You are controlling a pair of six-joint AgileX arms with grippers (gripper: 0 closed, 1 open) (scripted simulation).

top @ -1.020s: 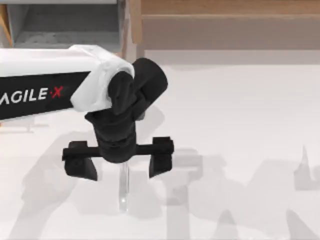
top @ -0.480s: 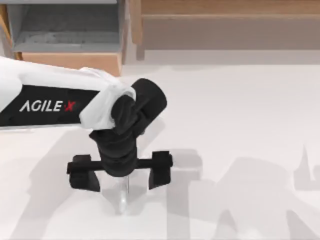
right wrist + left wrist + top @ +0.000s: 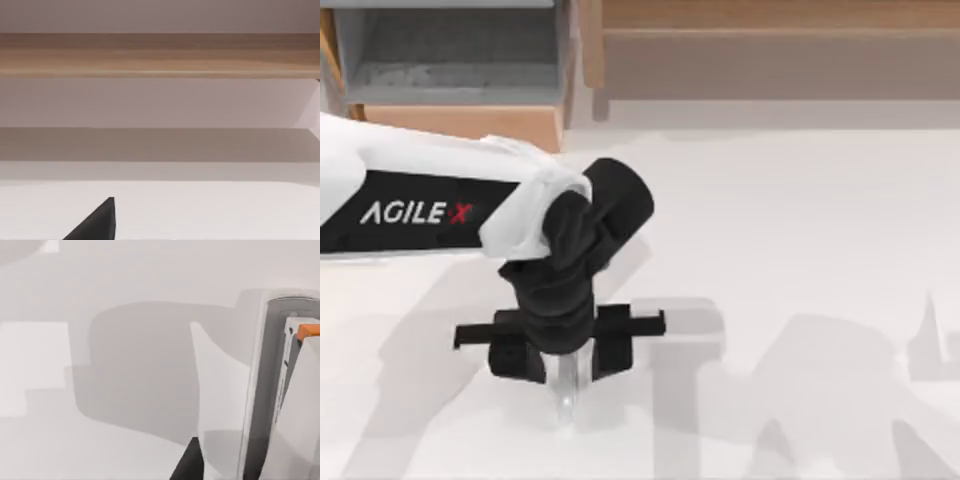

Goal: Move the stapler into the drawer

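Stapler (image 3: 565, 385): small, narrow, whitish-silver with glossy highlights, close to the desk's colour. Lies flat on the desk near the front edge, left of centre, long axis running front to back; upper part hidden. Also seen close up in left wrist view (image 3: 277, 385), with an orange detail

Drawer (image 3: 460, 70): grey interior, grey side walls, light tan wood front panel. Stands open at the desk's back left corner, well apart from the stapler
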